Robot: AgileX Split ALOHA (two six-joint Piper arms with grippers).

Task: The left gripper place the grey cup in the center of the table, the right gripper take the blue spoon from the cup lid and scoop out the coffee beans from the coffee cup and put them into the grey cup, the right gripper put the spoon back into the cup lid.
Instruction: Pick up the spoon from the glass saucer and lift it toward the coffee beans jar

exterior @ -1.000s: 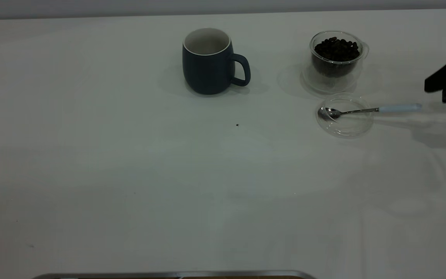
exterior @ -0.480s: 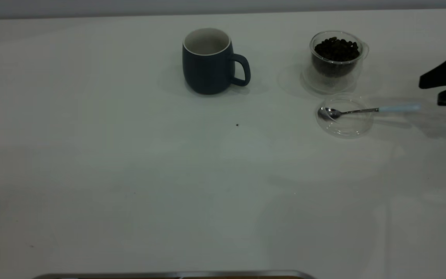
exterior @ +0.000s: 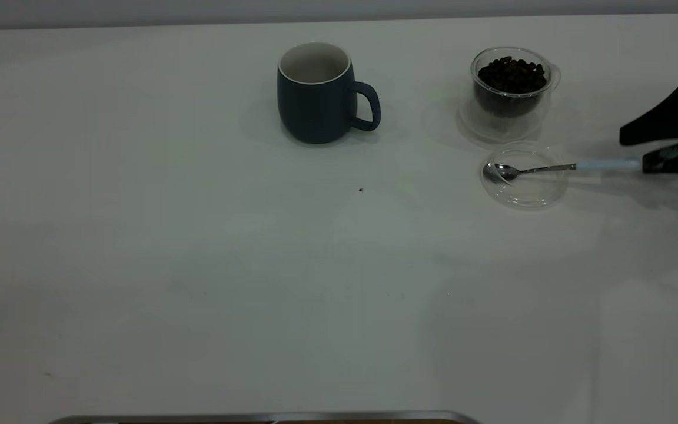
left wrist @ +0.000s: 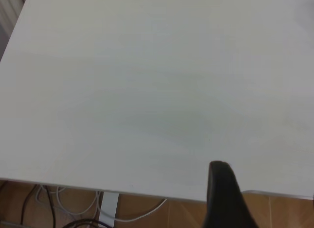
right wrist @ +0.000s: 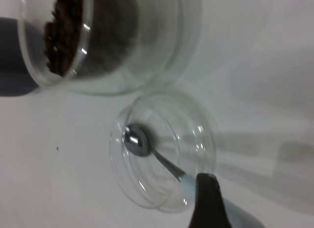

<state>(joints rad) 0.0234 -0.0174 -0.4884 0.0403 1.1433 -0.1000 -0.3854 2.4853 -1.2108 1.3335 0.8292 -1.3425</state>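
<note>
The grey cup stands upright at the table's far centre, handle to the right. Right of it, the coffee cup holds the coffee beans. The cup lid lies in front of the coffee cup, with the blue spoon resting bowl-down in it. My right gripper is open at the spoon's pale handle end, its nearer finger tip touching or just above the handle. One right finger overlaps the handle. My left gripper hovers at the table's edge, open and holding nothing, one finger showing.
A tiny dark speck lies in front of the grey cup. A metal strip runs along the near table edge. Cables hang below the edge in the left wrist view.
My right gripper has moved leftward and downward to the spoon's handle end, jaws still apart. The cups, lid and spoon have not moved.
</note>
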